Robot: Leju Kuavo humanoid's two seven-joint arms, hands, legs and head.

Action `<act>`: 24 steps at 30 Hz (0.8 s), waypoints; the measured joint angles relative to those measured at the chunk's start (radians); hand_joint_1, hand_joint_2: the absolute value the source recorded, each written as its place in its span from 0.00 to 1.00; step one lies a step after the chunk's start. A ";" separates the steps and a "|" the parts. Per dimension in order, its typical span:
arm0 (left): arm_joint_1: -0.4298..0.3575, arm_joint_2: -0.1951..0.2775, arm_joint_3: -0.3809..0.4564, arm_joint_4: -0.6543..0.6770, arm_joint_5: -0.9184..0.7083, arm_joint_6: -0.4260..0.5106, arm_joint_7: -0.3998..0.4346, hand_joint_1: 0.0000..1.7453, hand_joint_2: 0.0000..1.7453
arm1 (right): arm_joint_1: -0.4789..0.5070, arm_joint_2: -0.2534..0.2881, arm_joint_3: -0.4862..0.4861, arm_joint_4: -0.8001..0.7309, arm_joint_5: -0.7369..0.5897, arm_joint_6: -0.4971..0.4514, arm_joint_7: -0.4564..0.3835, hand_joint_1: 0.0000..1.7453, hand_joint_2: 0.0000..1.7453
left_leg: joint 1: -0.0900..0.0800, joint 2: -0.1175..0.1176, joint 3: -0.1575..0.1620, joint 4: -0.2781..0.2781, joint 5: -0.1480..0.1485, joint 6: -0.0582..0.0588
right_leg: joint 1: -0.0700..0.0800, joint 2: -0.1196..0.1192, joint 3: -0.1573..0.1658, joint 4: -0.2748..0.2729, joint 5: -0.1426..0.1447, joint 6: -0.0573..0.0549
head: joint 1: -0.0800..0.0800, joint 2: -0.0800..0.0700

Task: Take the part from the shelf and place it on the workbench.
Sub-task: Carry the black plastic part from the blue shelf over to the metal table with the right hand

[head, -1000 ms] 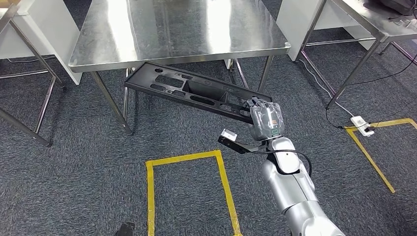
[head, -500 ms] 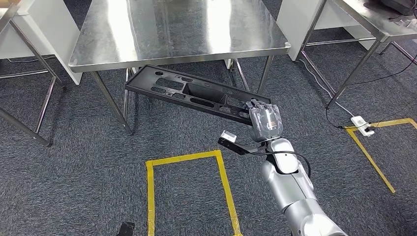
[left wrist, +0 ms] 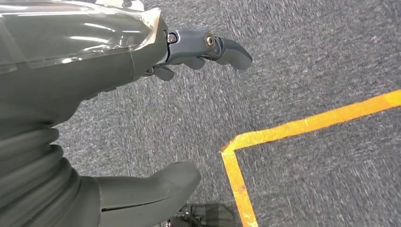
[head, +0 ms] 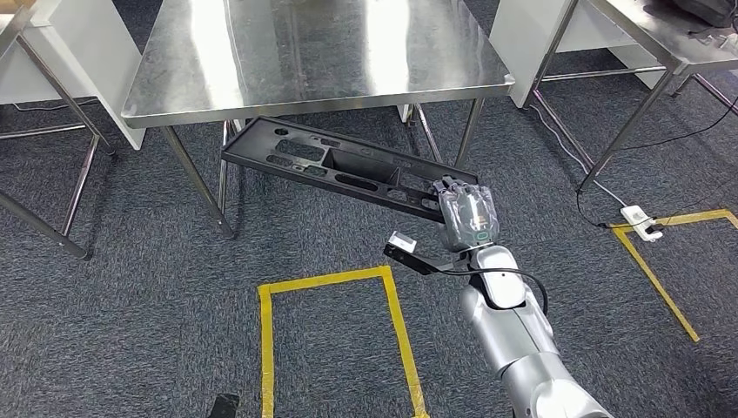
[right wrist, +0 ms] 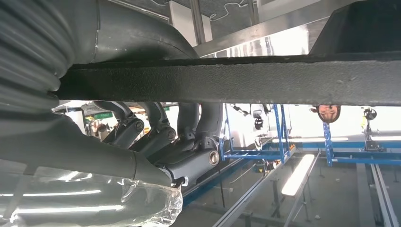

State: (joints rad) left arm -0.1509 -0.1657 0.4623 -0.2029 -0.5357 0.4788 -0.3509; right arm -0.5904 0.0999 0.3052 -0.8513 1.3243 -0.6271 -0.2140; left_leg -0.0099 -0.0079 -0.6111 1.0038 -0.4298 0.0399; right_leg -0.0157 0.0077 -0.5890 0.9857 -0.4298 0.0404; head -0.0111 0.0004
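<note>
The right hand (head: 469,215) grips the near end of the part (head: 339,165), a long black plastic panel with slots and cutouts along its length; in the right wrist view the fingers (right wrist: 161,137) curl up around the panel's dark edge (right wrist: 227,80) with the thumb on its other side. The silver right arm (head: 513,340) reaches forward from the lower right of the head view, a black cable looping at its wrist. The part is held in the air, tilted, its far end just under the front edge of the steel bench (head: 313,52) and not resting on the top. The left hand (left wrist: 94,94) hangs over the floor, holding nothing, its thumb and fingers apart. Beneath it runs grey carpet (head: 130,305) marked with yellow tape (left wrist: 293,127), a rectangle (head: 331,331) of it lying in front of the bench. Another taped outline (head: 670,279) lies to the right, near a white power strip (head: 641,222) with black cables trailing across the floor. More steel-legged tables stand to the left (head: 35,52) and right (head: 644,35) of the bench.
</note>
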 joint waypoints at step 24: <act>0.005 0.001 0.000 0.000 -0.020 0.003 -0.002 0.00 1.00 | 0.042 -0.002 0.002 -0.028 0.016 0.013 0.026 1.00 1.00 | 0.000 0.002 0.024 -0.011 -0.012 0.042 | -0.011 -0.001 -0.145 0.296 -0.117 0.018 | 0.006 0.000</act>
State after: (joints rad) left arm -0.1459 -0.1647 0.4620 -0.2029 -0.5554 0.4818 -0.3532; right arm -0.5485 0.0980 0.3075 -0.8790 1.3400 -0.6145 -0.1880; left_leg -0.0094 -0.0060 -0.5873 0.9930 -0.4420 0.0819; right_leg -0.0269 0.0070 -0.7345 1.2816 -0.5467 0.0587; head -0.0046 0.0004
